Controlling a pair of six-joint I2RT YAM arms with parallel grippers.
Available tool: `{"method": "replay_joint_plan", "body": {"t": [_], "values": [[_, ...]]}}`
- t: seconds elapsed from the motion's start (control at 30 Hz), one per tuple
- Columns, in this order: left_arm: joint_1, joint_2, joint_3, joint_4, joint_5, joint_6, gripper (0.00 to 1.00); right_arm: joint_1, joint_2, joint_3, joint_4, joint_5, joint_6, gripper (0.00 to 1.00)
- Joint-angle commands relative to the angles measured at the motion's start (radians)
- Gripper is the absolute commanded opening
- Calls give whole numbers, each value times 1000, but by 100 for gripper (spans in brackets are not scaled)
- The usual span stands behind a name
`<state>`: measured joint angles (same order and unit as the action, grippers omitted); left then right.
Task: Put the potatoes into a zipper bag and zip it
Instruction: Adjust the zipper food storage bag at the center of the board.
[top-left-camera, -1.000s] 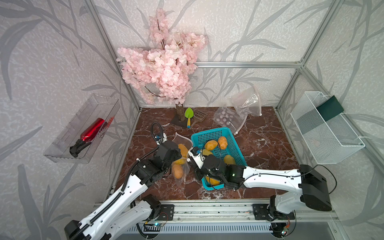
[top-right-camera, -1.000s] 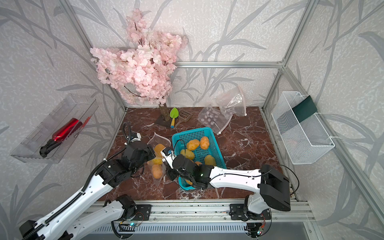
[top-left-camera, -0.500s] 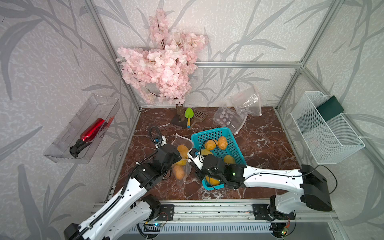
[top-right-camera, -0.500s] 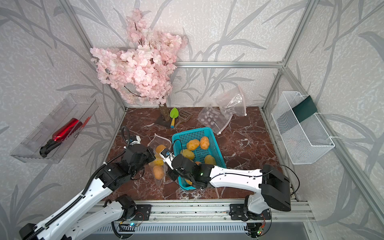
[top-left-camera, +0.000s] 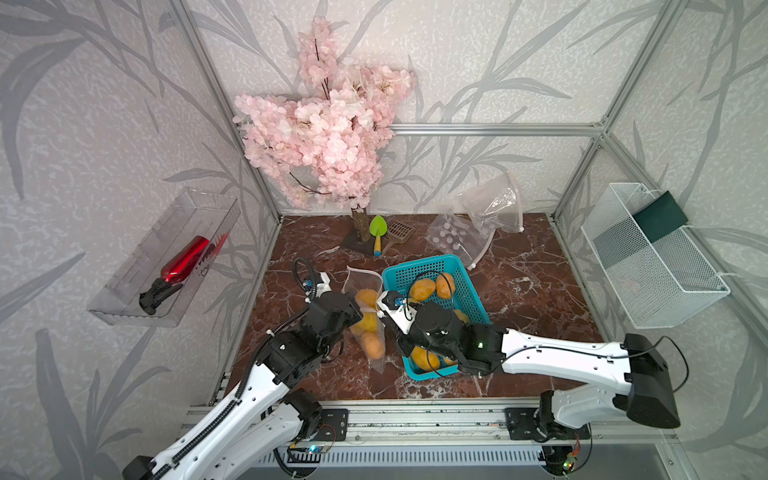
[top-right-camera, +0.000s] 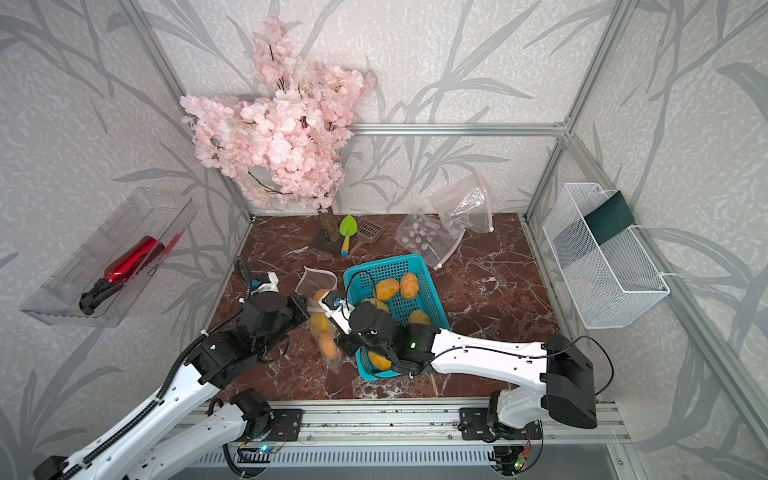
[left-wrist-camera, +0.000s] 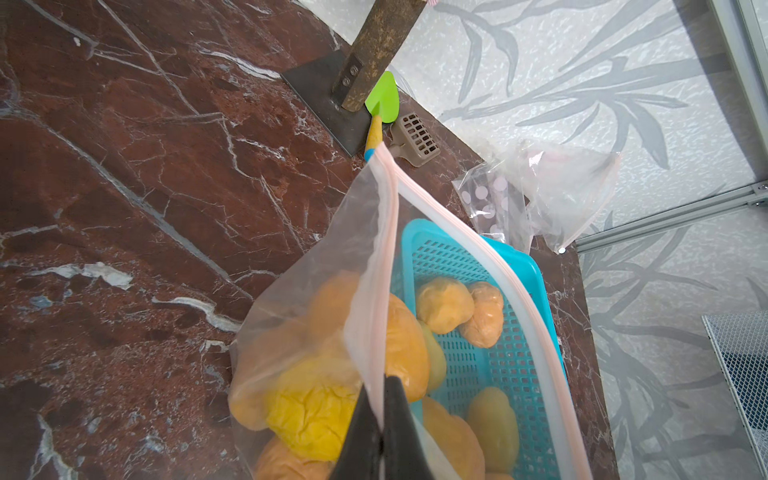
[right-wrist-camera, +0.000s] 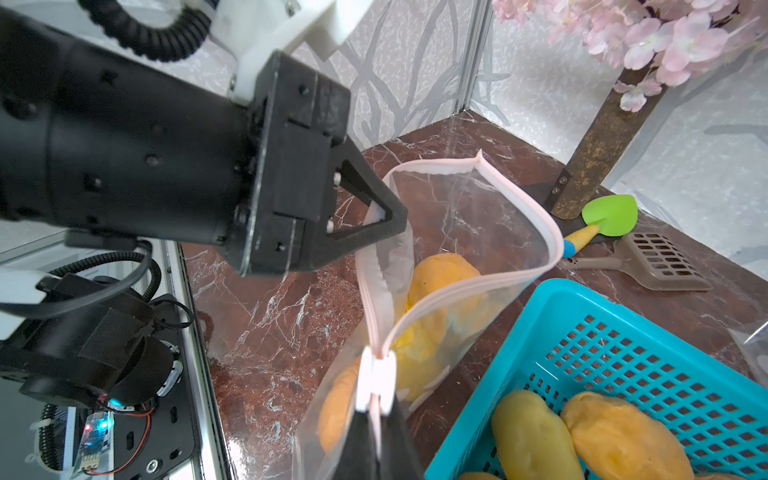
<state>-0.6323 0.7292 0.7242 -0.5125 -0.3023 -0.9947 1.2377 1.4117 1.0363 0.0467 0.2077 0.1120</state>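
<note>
A clear zipper bag (top-left-camera: 365, 320) (top-right-camera: 322, 324) hangs between my two grippers, left of the blue basket (top-left-camera: 419, 266) (top-right-camera: 386, 262). It holds several yellow-orange potatoes (top-left-camera: 372, 345) (left-wrist-camera: 316, 407). My left gripper (left-wrist-camera: 380, 382) is shut on one side of the bag's pink-edged rim (right-wrist-camera: 382, 199). My right gripper (right-wrist-camera: 376, 411) is shut on the zipper strip right behind the white slider (right-wrist-camera: 374, 382). Beyond the slider the mouth (right-wrist-camera: 478, 216) gapes open. More potatoes (top-left-camera: 424, 289) (right-wrist-camera: 536, 432) lie in the basket.
An artificial pink blossom tree (top-left-camera: 324, 137) stands at the back on a dark base, with a green toy trowel (top-left-camera: 377, 228) and a brown scoop (top-left-camera: 399, 230) beside it. Spare clear bags (top-left-camera: 478, 220) lie at the back right. Wall bins hang left (top-left-camera: 166, 257) and right (top-left-camera: 652, 257).
The bag's lower end with its potatoes has swung slightly toward the basket. Both grippers keep their hold and have barely shifted.
</note>
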Motion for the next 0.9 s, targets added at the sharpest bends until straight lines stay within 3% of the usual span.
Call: {"method": "replay_joint_plan", "body": {"t": [0.0,0.33,0.5,0.63,0.87], "values": [[9,-8,-38,7,-46,-45,0,-3,30,19,17,-26,25,14],[14,-2,-91,31,-66,-95,0,-1,84,-85,193,-59,110,49],[19,-16,-92,29,-65,-96,0,-1,94,-137,262,-13,127,52],[26,-14,-79,7,-61,-98,0,1,73,-208,365,-12,109,66],[56,-29,-71,-19,-41,-107,0,5,101,-277,507,28,65,76]]}}
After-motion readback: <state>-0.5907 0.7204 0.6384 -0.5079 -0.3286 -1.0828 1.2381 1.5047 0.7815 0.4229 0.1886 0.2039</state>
